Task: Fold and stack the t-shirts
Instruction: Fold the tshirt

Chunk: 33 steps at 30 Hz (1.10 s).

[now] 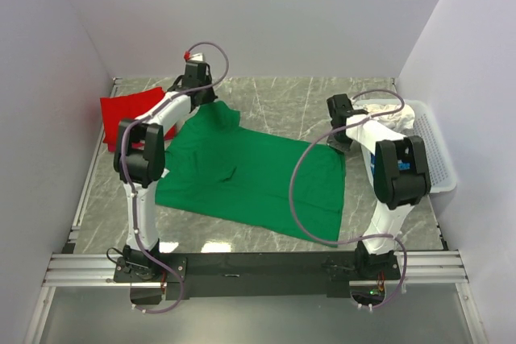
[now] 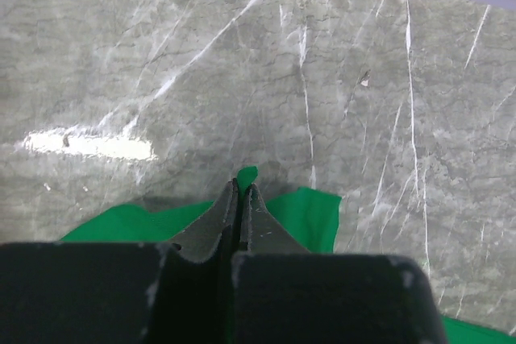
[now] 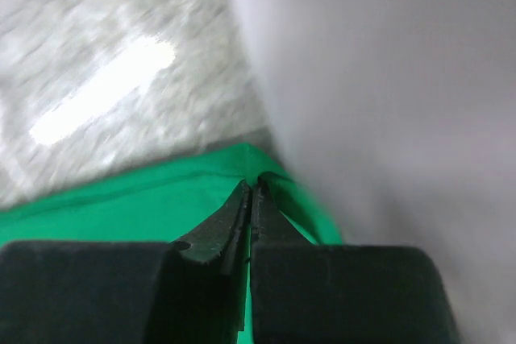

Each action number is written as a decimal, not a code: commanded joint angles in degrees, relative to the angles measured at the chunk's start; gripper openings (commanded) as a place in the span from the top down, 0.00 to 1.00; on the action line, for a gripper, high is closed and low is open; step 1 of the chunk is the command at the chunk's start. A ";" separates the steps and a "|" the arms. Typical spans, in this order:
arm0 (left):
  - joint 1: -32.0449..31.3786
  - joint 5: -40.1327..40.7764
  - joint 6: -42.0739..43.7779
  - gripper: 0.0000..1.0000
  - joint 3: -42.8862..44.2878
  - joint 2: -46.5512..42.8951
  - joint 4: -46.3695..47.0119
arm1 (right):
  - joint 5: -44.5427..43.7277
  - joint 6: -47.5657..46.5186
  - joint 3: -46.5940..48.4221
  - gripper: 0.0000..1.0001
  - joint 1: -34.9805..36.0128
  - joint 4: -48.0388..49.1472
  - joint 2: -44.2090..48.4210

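both claws pinching the green shirt

across the middle of the marble table [image 1: 274,98] the green t-shirt [image 1: 250,175] is lying spread out. the white basket [image 1: 435,151] is sitting at the right and the red t-shirt [image 1: 125,110] at the far left. the left gripper [image 2: 242,187] and the right gripper [image 3: 254,183] are each clamping fully closed on the green cloth's edge.

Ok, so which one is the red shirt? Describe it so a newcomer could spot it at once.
Start at the marble table and go to its far left corner, next to the left wall. The red shirt lies there, just left of the big green shirt spread mid-table. It is the only red cloth in view, and it lies on the opposite side from the white basket.
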State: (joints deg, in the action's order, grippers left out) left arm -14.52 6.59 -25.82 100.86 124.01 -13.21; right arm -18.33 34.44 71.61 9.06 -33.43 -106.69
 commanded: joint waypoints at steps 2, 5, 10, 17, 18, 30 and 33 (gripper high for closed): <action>1.60 -2.81 -2.30 1.00 -4.35 -6.58 4.94 | 0.84 -2.27 -2.78 1.00 2.45 2.14 8.07; 1.78 -2.99 -2.92 1.00 -8.21 -8.51 6.52 | 0.31 -2.88 -5.59 1.00 4.21 2.32 11.94; 2.31 -2.29 -4.49 1.00 -17.07 -13.60 9.87 | 0.22 -4.20 -9.21 1.00 6.40 1.70 16.95; 2.40 1.84 -5.29 1.00 -30.27 -23.71 14.79 | -2.41 -4.38 -14.48 1.00 9.75 -0.41 21.35; 2.31 2.37 -5.38 1.00 -31.59 -25.98 14.97 | -2.50 -4.29 -15.09 1.00 10.10 -0.84 22.57; 3.27 11.51 -7.66 1.00 -50.31 -43.66 16.03 | -3.12 -4.11 -21.34 1.00 11.24 -4.80 31.54; 3.27 12.65 -8.28 1.00 -53.57 -46.91 15.85 | -2.86 -3.85 -22.48 1.00 12.38 -5.68 33.12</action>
State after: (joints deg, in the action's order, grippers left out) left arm -11.42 15.97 -32.53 49.17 80.99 0.23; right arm -19.90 30.57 50.09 20.23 -36.99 -75.94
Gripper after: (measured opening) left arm 0.025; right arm 0.010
